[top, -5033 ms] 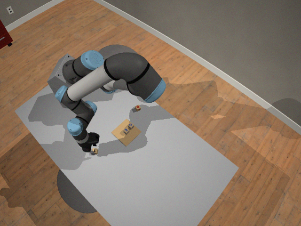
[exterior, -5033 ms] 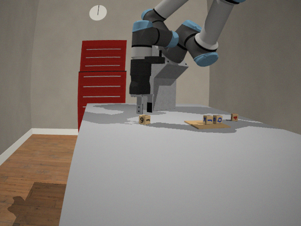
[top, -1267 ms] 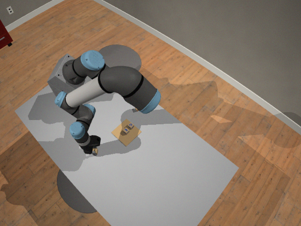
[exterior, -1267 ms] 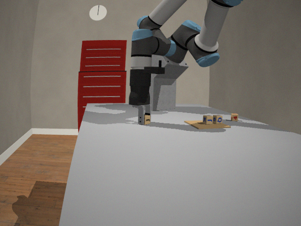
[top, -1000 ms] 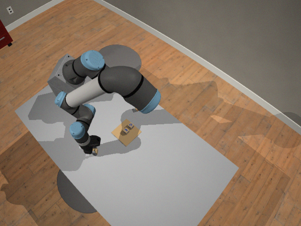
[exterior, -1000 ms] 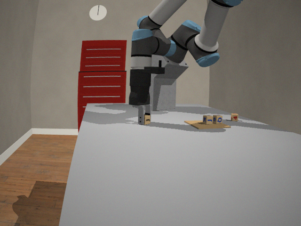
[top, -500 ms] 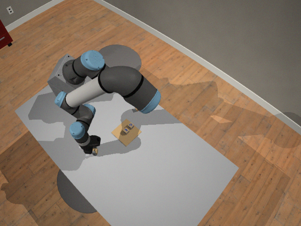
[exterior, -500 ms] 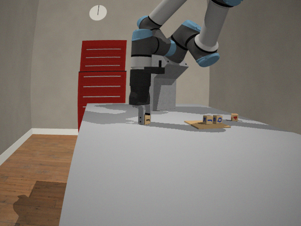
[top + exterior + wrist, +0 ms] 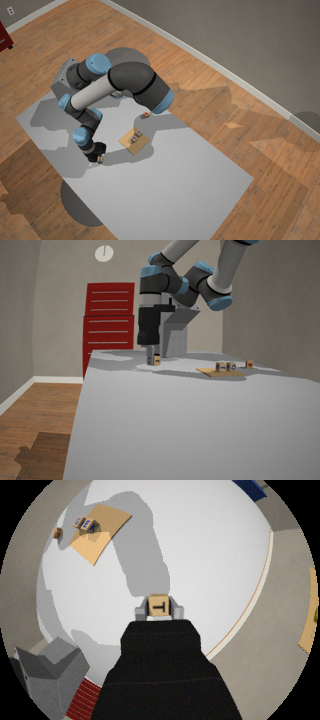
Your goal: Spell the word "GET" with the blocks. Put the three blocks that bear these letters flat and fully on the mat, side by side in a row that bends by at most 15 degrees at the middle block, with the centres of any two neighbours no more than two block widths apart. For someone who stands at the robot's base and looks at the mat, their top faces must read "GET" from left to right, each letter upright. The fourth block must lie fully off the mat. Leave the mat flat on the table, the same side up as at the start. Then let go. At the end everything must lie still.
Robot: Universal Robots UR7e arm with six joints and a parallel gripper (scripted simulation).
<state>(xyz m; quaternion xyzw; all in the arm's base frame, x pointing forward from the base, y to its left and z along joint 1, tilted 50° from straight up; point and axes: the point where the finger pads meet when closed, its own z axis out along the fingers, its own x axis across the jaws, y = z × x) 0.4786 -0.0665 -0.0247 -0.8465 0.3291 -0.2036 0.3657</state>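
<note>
From my station I see the arm folded over the grey desk (image 9: pixel 165 180), its upper link running out from the base at about 4 o'clock in the top view, then doubling back so the wrist hangs straight down. The pincer (image 9: pixel 99 159) points vertically at the desk and is clenched on the T block (image 9: pixel 101 158), fingers pressed to two opposite sides. In the wrist view the T block (image 9: pixel 159 607) shows a dark T on its upper face, framed by the grey fingertips. In the exterior view the block (image 9: pixel 156 360) sits low, at or just above the desk surface; I cannot tell which.

The tan mat (image 9: pixel 134 144) lies at roughly 2 o'clock from the pincer, well apart. On it stand the G block (image 9: pixel 139 133) and the E block (image 9: pixel 133 138), side by side. The red-lettered block (image 9: pixel 146 114) rests off the mat, at about 1 o'clock from it, near the elbow.
</note>
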